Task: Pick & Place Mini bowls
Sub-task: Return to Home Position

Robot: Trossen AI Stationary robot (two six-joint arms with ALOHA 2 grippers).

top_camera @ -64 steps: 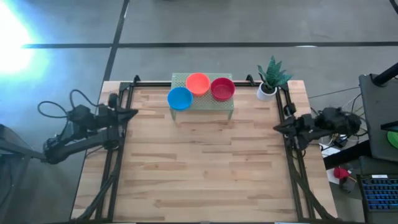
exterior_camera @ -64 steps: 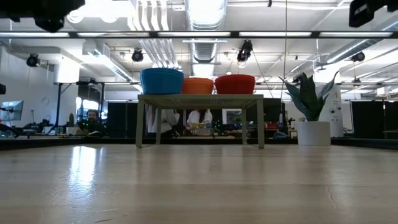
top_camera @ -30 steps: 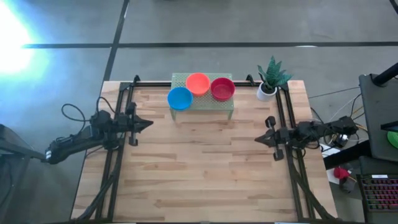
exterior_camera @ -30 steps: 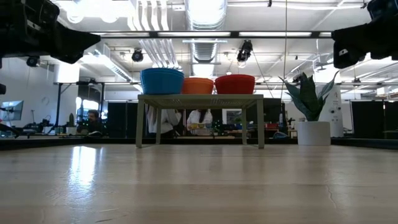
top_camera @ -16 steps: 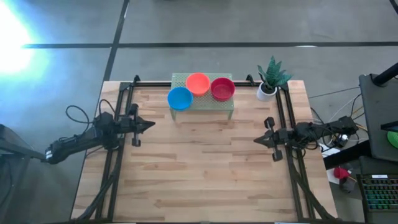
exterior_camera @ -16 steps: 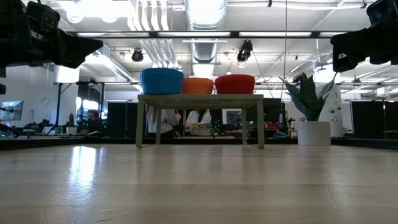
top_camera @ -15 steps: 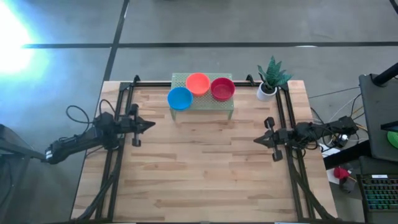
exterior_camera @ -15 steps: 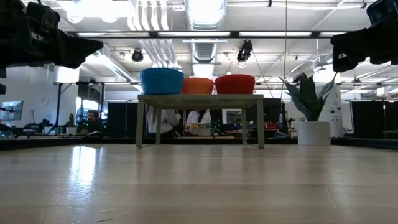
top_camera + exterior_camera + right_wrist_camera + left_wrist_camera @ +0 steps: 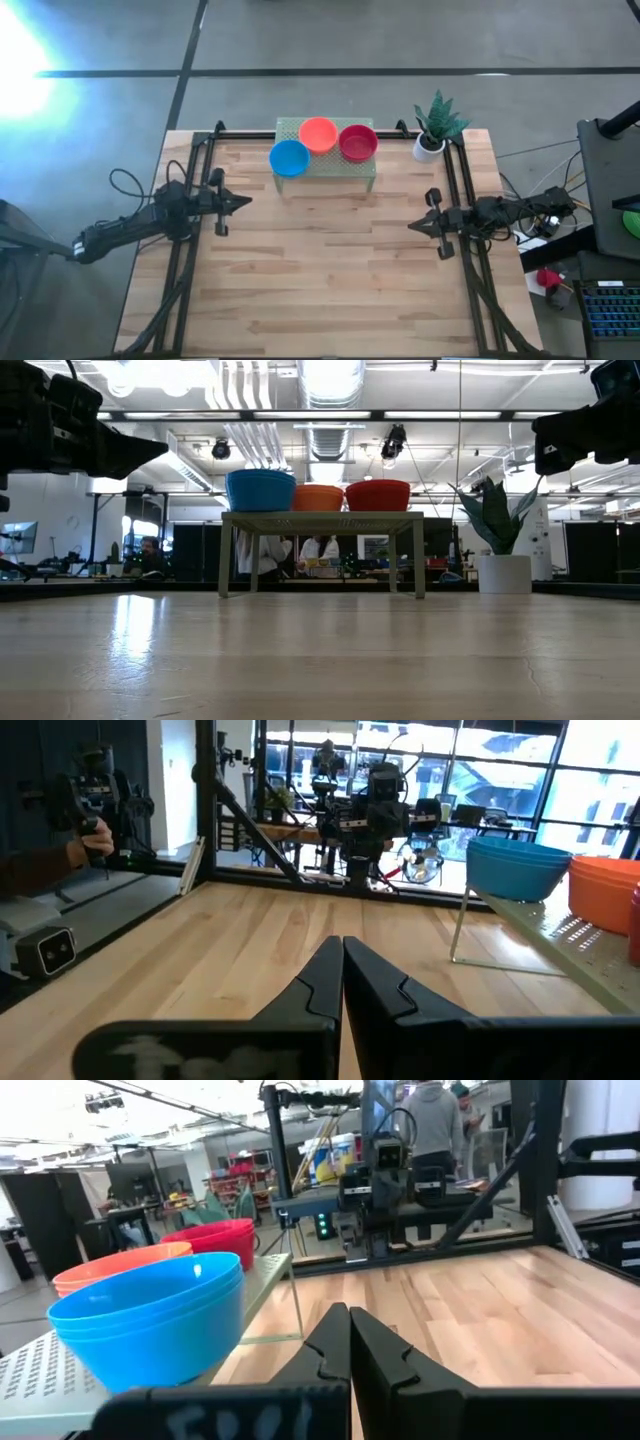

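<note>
No brand or label is coming through anywhere: the pale lettering on the left gripper's body is showing as a smear, and the right one's is no clearer.

Counting now. The mini bowls are sitting in three stacks, one per colour, on the pale green perforated shelf at the top centre of the wooden table in the high view. The blue stack is sitting at the shelf's left end. The orange stack is just up and right of it, and the red stack is at the right, all three close together. The left wrist view is showing layered rims on the blue, but how many bowls are nested in each stack I cannot tell.

One plant in one white pot is standing right of the shelf, in the table's upper right corner.

Two grippers, both empty. The left gripper is hovering by the table's left edge, mid-frame, fingers pressed together to a point. The right gripper is hovering by the right edge, slightly lower in the frame, fingers likewise pressed together. Both are well apart from the bowls.

One hand is showing at the left edge of the right wrist view.
</note>
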